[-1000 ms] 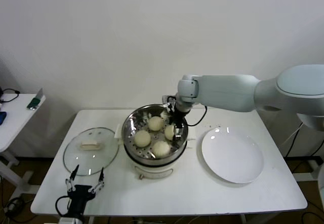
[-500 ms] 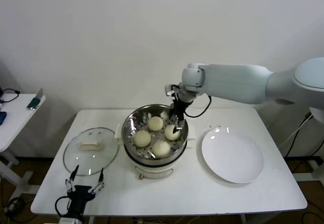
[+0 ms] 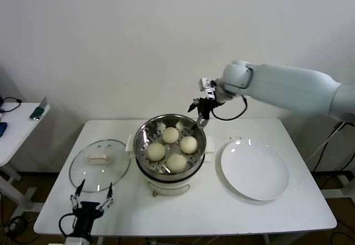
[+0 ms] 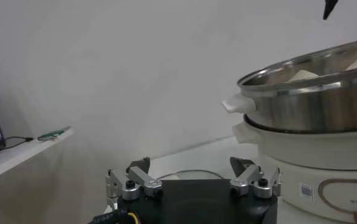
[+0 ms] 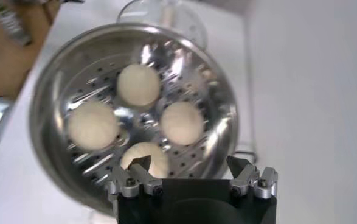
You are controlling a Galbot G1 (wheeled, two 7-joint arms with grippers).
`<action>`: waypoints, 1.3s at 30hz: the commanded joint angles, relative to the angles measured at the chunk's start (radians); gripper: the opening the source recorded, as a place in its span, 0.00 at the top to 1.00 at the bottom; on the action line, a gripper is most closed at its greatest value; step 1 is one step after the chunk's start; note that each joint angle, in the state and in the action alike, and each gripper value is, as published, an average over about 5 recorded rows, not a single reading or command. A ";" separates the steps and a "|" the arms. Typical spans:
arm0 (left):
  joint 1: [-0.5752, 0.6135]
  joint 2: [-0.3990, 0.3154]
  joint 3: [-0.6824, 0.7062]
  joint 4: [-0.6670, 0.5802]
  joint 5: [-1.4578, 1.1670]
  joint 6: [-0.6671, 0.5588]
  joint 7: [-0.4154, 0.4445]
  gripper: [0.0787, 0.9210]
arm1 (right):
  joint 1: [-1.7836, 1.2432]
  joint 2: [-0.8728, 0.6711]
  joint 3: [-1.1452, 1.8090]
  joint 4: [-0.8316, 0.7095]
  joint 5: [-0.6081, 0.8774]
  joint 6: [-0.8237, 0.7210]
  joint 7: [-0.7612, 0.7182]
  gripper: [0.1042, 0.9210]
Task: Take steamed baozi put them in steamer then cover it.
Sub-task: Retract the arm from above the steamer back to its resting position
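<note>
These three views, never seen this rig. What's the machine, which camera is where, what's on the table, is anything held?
It is a two-armed robot with a gripper on each arm. The wide picture comes from its head camera; the other two come from cameras on its wrists.

On the white table stands the steamer with four baozi inside. The glass cover lies beside it on the robot's left, and an empty white plate on its right.

The right gripper hangs open above the steamer's far rim; its wrist camera looks down on the buns. The left gripper waits open at the near table edge by the cover. Nothing is held.
</note>
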 commanded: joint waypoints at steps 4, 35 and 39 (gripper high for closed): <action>-0.010 -0.021 -0.004 -0.003 0.076 -0.001 -0.004 0.12 | -0.644 -0.360 0.660 0.224 -0.102 0.289 0.517 0.12; -0.084 0.071 -0.002 0.054 1.136 0.123 -0.074 0.12 | -2.001 0.022 2.045 0.525 -0.244 0.207 0.649 0.12; -0.164 0.118 0.030 0.130 1.195 0.134 -0.107 0.12 | -2.058 0.044 2.084 0.531 -0.261 0.210 0.611 0.12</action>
